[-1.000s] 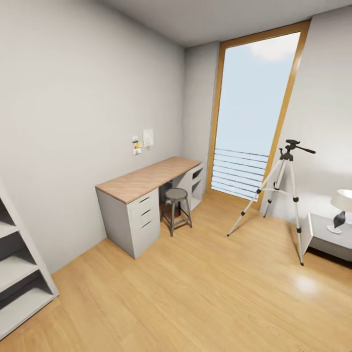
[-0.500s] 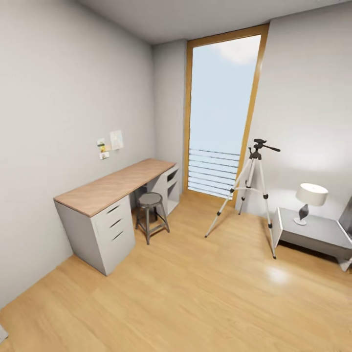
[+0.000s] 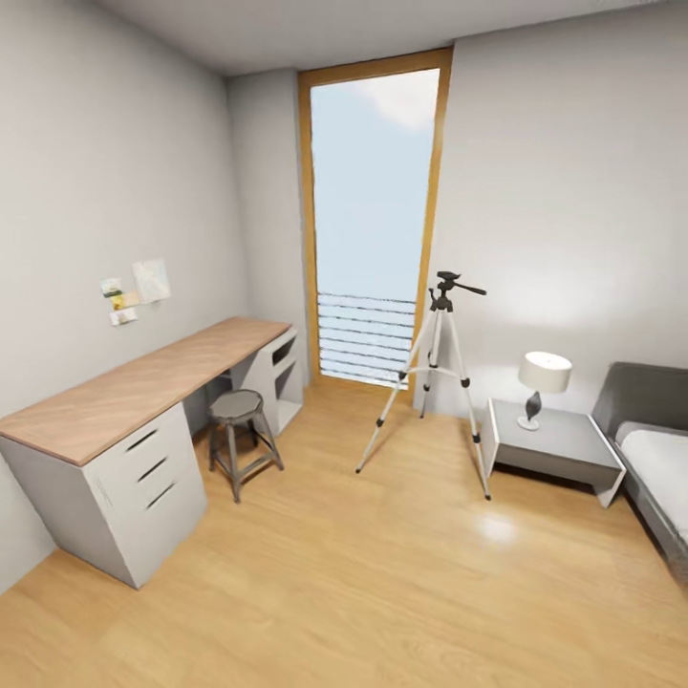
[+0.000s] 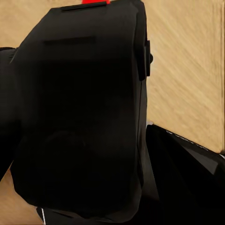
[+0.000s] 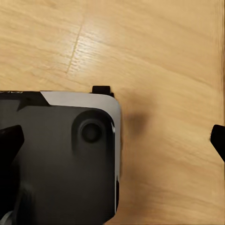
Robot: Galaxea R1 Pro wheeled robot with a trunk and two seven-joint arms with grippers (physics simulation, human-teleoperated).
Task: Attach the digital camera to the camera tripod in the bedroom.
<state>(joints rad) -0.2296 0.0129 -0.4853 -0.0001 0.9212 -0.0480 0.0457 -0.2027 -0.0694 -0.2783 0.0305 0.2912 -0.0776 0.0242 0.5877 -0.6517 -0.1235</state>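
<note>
Jaws of the left gripper (image 4: 84, 140) were hidden behind the digital camera (image 4: 79, 112), a matte-black body that pressed close to the left wrist lens with a strip of red showing at one edge; the dark gripper parts flanked it on both sides, so the gripper appeared clamped on it, above light wood plank floor (image 4: 187, 70). Whether the right gripper's (image 5: 117, 136) jaws were apart or together could not be told: its wrist view showed a dark tip at each side edge, over the same floor, beside a black and pale grey part of the robot (image 5: 61, 154).

No readable writing or brand showed anywhere; small notes (image 3: 134, 287) pinned to the wall above the desk (image 3: 124, 392) were too small to read.

From the head view, the camera tripod (image 3: 435, 373) stood upright on the floor of the bedroom, legs spread, just before the right side of the tall wood-framed window (image 3: 373, 210) and near a grey bedside table (image 3: 554, 444) bearing a white-shaded lamp (image 3: 543, 382). A round stool (image 3: 239, 425) stood by the desk's front edge, near its window end. A grey bed (image 3: 650, 459) lay at the right.

Compared with a second earlier, the whole view had swung rightwards: the grey cube shelf had left the frame, the bed had come in, and the tripod sat nearer the picture's middle. That was the camera turning, not the furniture moving.
</note>
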